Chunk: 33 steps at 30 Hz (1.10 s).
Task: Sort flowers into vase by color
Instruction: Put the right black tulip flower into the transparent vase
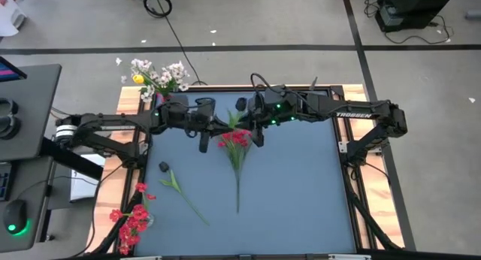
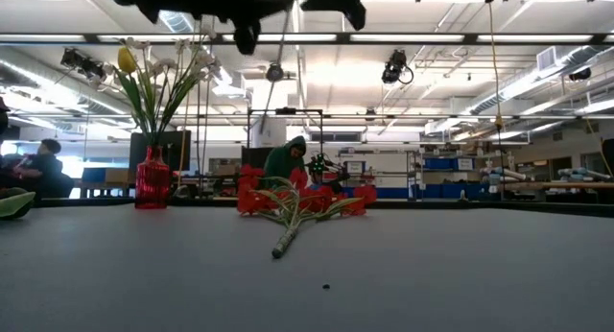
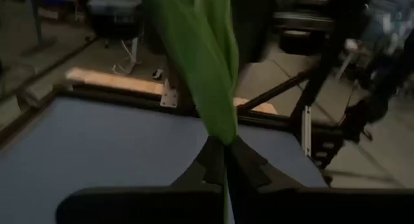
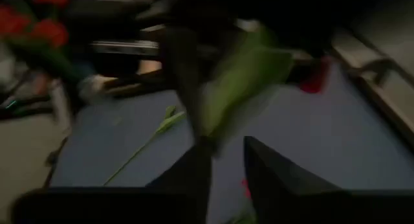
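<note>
The tabletop (image 1: 301, 192) is a blue-grey mat inside a pale wooden border, set on a dark frame. Near its middle lies a red-flowered sprig (image 1: 237, 151), blossoms toward the far edge and stem pointing to the near edge. Well apart, toward the left side, lies a green stem with leaves (image 1: 180, 188), slanted, with a small dark bloom at its upper end. A red vase (image 2: 152, 178) of white and yellow flowers stands at the far left corner; red flowers (image 1: 131, 219) stand at the near left corner
</note>
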### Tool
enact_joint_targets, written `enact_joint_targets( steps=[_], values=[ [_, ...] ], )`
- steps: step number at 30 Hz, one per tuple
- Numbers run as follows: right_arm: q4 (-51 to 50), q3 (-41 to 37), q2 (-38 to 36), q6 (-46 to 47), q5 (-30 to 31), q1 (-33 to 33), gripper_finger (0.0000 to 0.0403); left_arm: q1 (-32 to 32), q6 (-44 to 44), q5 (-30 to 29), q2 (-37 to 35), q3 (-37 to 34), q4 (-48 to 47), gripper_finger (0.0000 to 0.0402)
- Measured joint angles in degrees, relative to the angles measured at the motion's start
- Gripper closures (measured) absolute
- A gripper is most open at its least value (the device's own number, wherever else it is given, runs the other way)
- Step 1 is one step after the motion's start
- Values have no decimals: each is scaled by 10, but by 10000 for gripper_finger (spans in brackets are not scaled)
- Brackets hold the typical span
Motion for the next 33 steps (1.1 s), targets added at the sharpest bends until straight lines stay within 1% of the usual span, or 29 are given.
enact_joint_targets(
  steps=[2, 4, 7, 9, 12, 14, 17, 19, 21, 22, 24, 28, 30, 33],
  values=[
    [-14, 0, -9, 42, 59, -2, 264, -14, 45, 2, -35, 0, -39, 398],
    [-20, 0, -18, 79, 101, -5, 240, -29, 83, 5, -76, 0, -99, 399],
    [-26, 0, -27, 122, 116, -3, 224, -54, 121, 1, -140, 0, -186, 400],
    [-27, 0, -29, 145, 120, -2, 223, -73, 143, 13, -186, 0, -232, 400],
    [-29, 0, -29, 182, 145, 1, 225, -97, 147, 30, -252, 0, -296, 400],
    [-29, 0, -28, 210, 157, 7, 226, -113, 142, 36, -295, 0, -323, 400],
    [-32, 0, -27, 242, 166, 19, 226, -139, 129, 63, -353, 0, -351, 401],
    [-33, 0, -25, 266, 182, 27, 226, -157, 108, 99, -384, 0, -363, 401],
    [-40, 0, -24, 290, 198, 35, 226, -174, 83, 165, -407, 1, -371, 401],
    [-41, 0, -24, 304, 205, 39, 226, -182, 81, 185, -417, 1, -382, 401],
    [-44, 0, -24, 332, 210, 49, 227, -199, 74, 194, -436, 1, -420, 401],
    [-51, 0, -24, 373, 220, 73, 227, -232, 83, 191, -469, 0, -510, 401],
    [-55, 0, -24, 393, 232, 87, 227, -245, 91, 194, -483, 0, -526, 401],
    [-81, 0, -24, 424, 256, 109, 227, -259, 95, 204, -503, 0, -525, 401]
  ],
)
